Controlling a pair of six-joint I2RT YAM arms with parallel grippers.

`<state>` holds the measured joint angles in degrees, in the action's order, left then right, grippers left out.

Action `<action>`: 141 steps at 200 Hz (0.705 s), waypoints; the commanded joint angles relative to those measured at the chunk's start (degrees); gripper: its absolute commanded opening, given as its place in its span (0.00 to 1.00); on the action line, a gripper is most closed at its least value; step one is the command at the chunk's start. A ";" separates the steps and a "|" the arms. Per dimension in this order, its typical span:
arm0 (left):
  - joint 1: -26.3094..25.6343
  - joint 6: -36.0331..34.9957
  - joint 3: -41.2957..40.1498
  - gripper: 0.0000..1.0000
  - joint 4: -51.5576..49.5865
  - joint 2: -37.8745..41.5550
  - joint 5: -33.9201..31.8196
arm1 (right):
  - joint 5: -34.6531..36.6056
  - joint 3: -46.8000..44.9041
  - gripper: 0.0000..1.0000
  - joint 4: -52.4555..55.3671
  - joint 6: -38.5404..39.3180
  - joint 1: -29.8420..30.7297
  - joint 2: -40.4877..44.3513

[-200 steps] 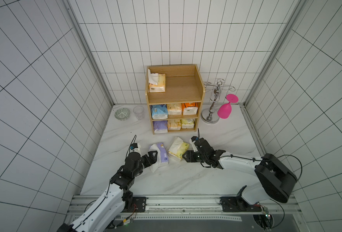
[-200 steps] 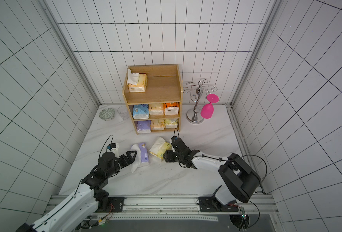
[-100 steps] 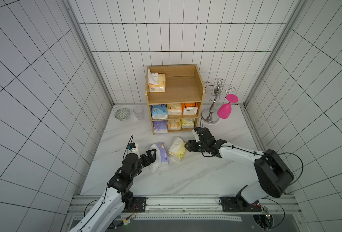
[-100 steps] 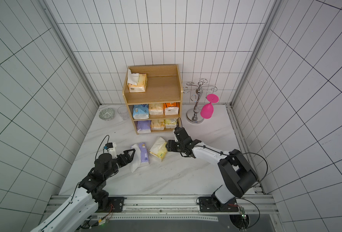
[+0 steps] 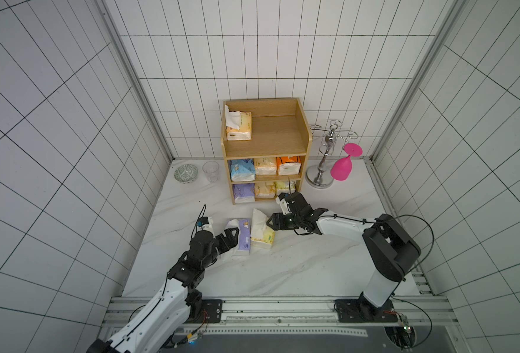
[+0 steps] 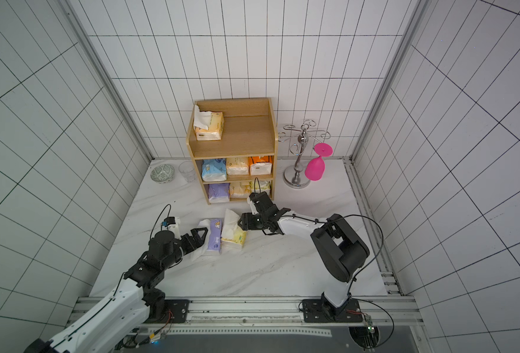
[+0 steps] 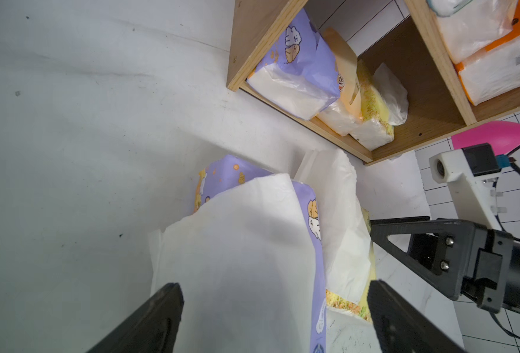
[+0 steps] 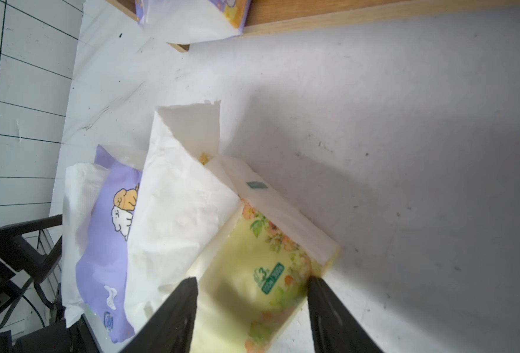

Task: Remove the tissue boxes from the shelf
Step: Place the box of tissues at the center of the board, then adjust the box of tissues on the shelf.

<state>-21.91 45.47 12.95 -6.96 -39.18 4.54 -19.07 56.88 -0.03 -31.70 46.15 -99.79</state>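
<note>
A purple pack (image 5: 243,237) and a yellow pack (image 5: 266,241) are found side by side, touching, on the table (image 5: 283,275) at 6 o'clock of the shelf (image 5: 277,134). Seven more packs are counted on the shelf. The right wrist view shows the right gripper (image 8: 252,284) part open over the yellow pack. The left gripper (image 7: 272,290) is seen spread wide about loose tissue (image 7: 237,259), which hides much of the purple pack. A cup stand (image 5: 319,178) with a pink glass (image 5: 342,168) is noted at the shelf's 3 o'clock, and a bowl (image 5: 186,173) and tumbler (image 5: 211,171) at its 9 o'clock.
</note>
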 commanded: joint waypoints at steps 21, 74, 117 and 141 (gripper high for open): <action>0.29 -1.37 6.81 0.98 3.24 -1.43 2.19 | 6.24 -0.42 0.63 4.93 4.72 0.26 11.87; 0.38 -5.56 17.10 0.98 -1.89 -0.13 2.53 | 10.81 2.70 0.65 14.27 7.73 0.26 30.66; 1.90 -8.10 25.10 0.98 -2.91 -4.08 3.78 | 12.78 13.81 0.65 16.44 9.67 0.08 31.94; 2.96 -8.15 28.60 0.98 -2.58 -7.71 6.59 | 11.26 21.63 0.66 17.86 10.88 -0.34 26.90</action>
<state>-19.90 39.13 38.28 -8.47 -44.14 8.08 -8.05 70.41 15.07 -23.11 46.13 -68.79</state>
